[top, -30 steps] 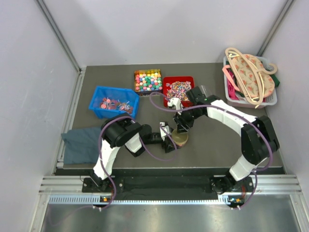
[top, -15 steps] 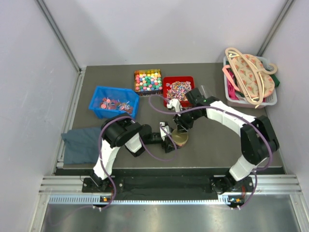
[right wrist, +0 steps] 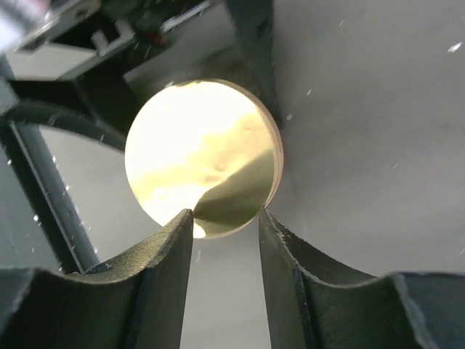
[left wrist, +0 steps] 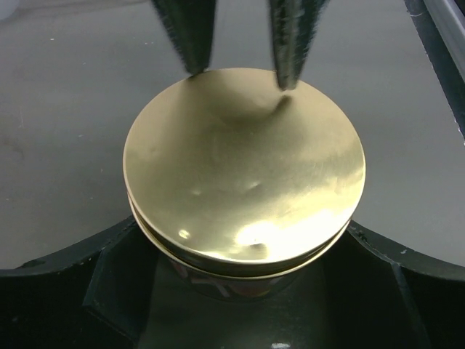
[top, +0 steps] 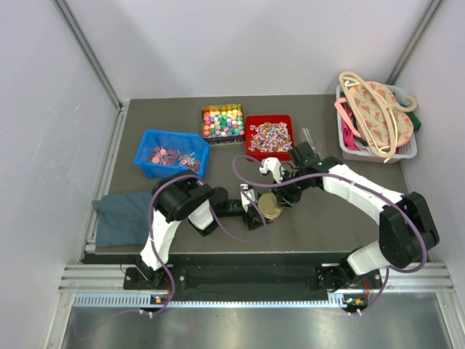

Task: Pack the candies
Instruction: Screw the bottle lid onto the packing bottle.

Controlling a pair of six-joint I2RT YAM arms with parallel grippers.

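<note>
Your left claw [top: 255, 208], arm folded low, is spread wide and clamps the one jar [left wrist: 218, 280] at mid-table [top: 327, 218]. Your right claw [right wrist: 224, 218], arm reaching in from the right, hangs half-open at the rim of the gold lid [left wrist: 243, 167], gripping nothing. The candies [top: 269, 135] sit in three bins [top: 142, 151] beyond, well apart from the jar.

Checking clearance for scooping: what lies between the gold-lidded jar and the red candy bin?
The right gripper, its fingertips at the lid; the top view shows it.

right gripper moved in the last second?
Yes: the right gripper pulled back from the red bin, toward the near table edge, fingertips now at the gold lid.
</note>
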